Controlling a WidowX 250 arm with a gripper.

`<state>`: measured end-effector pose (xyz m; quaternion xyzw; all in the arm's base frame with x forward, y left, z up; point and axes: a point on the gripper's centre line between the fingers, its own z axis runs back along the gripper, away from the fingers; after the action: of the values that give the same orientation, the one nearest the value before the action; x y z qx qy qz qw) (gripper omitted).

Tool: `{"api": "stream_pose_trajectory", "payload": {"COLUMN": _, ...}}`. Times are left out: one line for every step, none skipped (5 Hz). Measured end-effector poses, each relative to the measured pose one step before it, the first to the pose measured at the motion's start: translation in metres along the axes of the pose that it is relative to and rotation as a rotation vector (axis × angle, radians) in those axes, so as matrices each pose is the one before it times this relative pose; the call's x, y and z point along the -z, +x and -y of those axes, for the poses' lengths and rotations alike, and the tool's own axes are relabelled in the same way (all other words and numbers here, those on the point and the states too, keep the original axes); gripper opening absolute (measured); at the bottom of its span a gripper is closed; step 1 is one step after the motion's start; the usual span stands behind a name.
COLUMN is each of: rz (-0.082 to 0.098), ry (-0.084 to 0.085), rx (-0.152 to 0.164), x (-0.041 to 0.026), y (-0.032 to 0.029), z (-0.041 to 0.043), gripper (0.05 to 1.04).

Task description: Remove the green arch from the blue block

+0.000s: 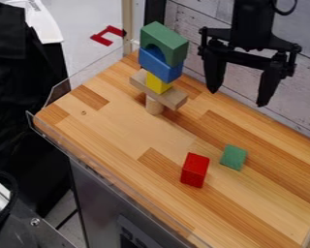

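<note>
Far to the left of the end effector, past the edge of the desk [116, 121], lies a red bracket-shaped piece [108, 41].

Nearer, but well apart from the end effector on its left, the green arch [164, 38] tops a stack. Its feet point down onto the blue block [160, 65], its hollow faces the near side, and its long axis slants from upper left down to lower right, roughly in line with the block's. Under those come the yellow block [158, 82], the wooden plank [172, 98] and, at the bottom, the wooden cylinder [153, 106]. With so narrow a foot, the stack would probably topple at a sideways knock.

Below and a little left of the end effector, the red block [194, 170] rests on the desk; the small green block [233, 157] is beside it, about straight below the end effector in the view.

Rightmost is the end effector [237, 98] of the only arm, hanging with its fingers spread and nothing between them. The line from fingertip to fingertip also slopes down to the right, more gently than the arch's long axis. The coming move looks to be the approach: go left, keep the fingertips above the arch's top, match the slant, then lower around the arch alone and lift straight up.
</note>
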<state>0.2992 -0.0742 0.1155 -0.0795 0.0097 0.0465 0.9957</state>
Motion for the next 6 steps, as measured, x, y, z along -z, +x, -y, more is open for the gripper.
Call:
{"api": "stream_pose_trajectory", "payload": {"rz": -0.0357, "ry": 0.0078, "rx": -0.0047, "x": 0.01016, "y": -0.00199, "z": -0.00147, "gripper": 0.999}}
{"api": "stream_pose_trajectory", "payload": {"rz": 0.0017, "ry": 0.0413, "rx": -0.04, "x": -0.00592, "y": 0.00371, "z": -0.00565, "gripper": 0.999}}
{"api": "stream_pose_trajectory", "payload": {"rz": 0.0408, "ry": 0.0185, "rx": -0.0548, "x": -0.01233, "y": 0.00374, "z": -0.00932, "gripper": 0.999}}
{"api": "stream_pose_trajectory", "payload": {"rz": 0.0968, "ry": -0.0287, "rx": -0.1299, "x": -0.02695, "y": 0.00888, "z": -0.01221, "gripper": 0.999}}
{"api": "stream_pose_trajectory", "payload": {"rz": 0.0715, "ry": -0.0072, "rx": -0.1667, "x": -0.02233, "y": 0.00652, "z": -0.01245, "gripper": 0.999}}
{"api": "stream_pose_trajectory", "payload": {"rz": 0.0478, "ry": -0.0083, "rx": -0.1639, "x": -0.01605, "y": 0.0153, "z": -0.01041, "gripper": 0.999}}
